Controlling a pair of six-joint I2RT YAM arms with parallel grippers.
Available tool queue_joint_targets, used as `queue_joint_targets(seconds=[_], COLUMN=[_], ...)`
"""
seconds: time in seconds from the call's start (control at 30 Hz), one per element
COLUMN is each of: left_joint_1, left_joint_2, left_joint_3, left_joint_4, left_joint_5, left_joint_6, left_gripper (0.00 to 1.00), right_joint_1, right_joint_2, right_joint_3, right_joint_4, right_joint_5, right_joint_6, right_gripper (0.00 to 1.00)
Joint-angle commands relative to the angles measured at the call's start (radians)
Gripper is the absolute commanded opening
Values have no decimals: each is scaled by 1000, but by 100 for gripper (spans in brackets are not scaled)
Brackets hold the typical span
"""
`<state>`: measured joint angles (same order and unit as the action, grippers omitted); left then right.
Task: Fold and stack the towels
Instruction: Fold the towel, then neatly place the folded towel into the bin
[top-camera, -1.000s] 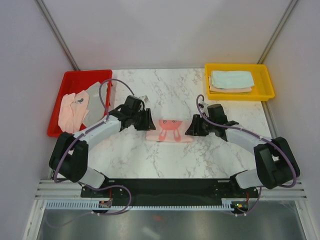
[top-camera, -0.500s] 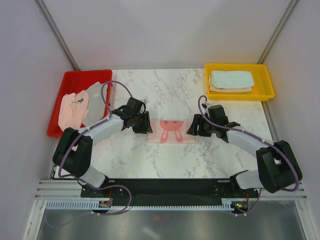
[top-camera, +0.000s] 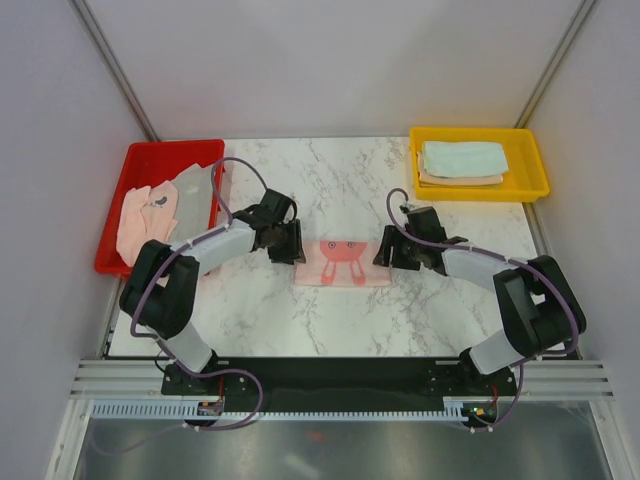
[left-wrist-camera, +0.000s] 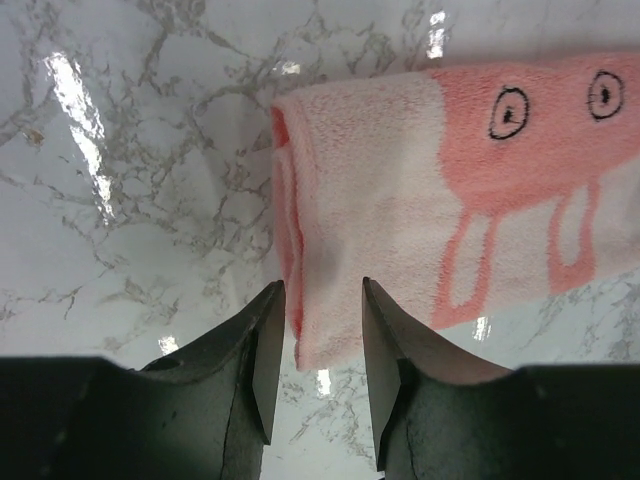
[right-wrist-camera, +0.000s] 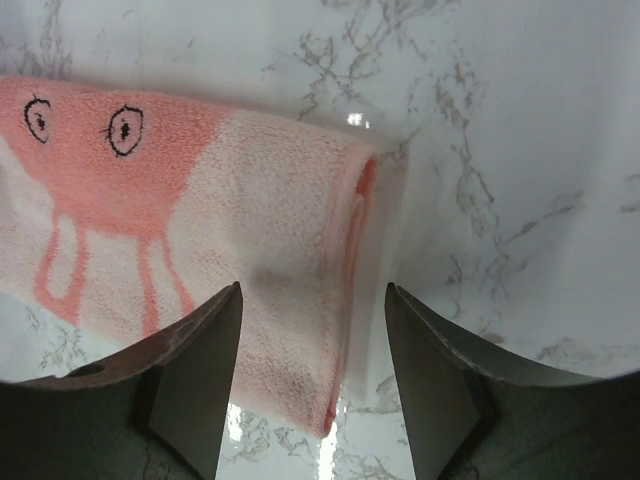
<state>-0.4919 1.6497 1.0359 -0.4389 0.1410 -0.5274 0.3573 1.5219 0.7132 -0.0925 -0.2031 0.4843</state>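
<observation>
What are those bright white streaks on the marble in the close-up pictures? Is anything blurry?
Left wrist view: glare on the glossy table, pink towel sharp, left hand dark, slightly soft. Right wrist view: smaller glints, right hand likewise. Top external view: even light.

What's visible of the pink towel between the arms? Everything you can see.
The pink towel is a fluffy, terry-looking cloth, pale pink with a darker coral printed figure: two ringed eyes, leg-like stripes. It is folded into a flat layered strip, fold edges showing at both ends, lying on the marble table midway between the arms. The left tool and right tool each sit open astride one end; actual contact is unclear.
</observation>
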Motion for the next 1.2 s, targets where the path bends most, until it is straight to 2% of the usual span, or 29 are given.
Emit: queue_joint_targets(seconds=[0.0, 0.2, 0.3, 0.37, 0.4, 0.5, 0.6, 0.73, 0.93, 1.17], left_joint_1=[10, 12, 12, 13, 15, 27, 55, 102, 125, 125], left_joint_2=[21, 28, 28, 24, 19, -19, -82, -169, -220, -199], left_joint_3=[-7, -31, -36, -30, -17, 32, 159, 245, 237, 207], left_joint_4=[-12, -12, -11, -15, -20, -81, -178, -254, -267, -242], left_joint_5=[-27, -11, -12, -11, -8, -11, -47, -90, -96, -89], left_joint_6=[-36, -57, -60, -60, -60, -45, 15, 99, 191, 190], left_gripper=[43, 43, 43, 43, 43, 43, 44, 46, 47, 48], right_joint_1=[32, 71, 89, 89, 89, 88, 71, 34, -50, -145], right_joint_2=[33, 38, 44, 38, 35, 26, 32, 83, 225, 430], right_joint_3=[6, -49, -52, -47, -41, 31, 141, 337, 612, 925], right_joint_4=[54, 138, 142, 136, 128, 52, -42, -171, -345, -499], right_joint_5=[16, 31, 57, 70, 91, 117, 123, 114, 117, 143], right_joint_6=[13, 62, 72, 68, 50, -4, -76, -156, -277, -401], right_gripper=[67, 59, 48, 33, 17, 0, 0, 0, 0, 0])
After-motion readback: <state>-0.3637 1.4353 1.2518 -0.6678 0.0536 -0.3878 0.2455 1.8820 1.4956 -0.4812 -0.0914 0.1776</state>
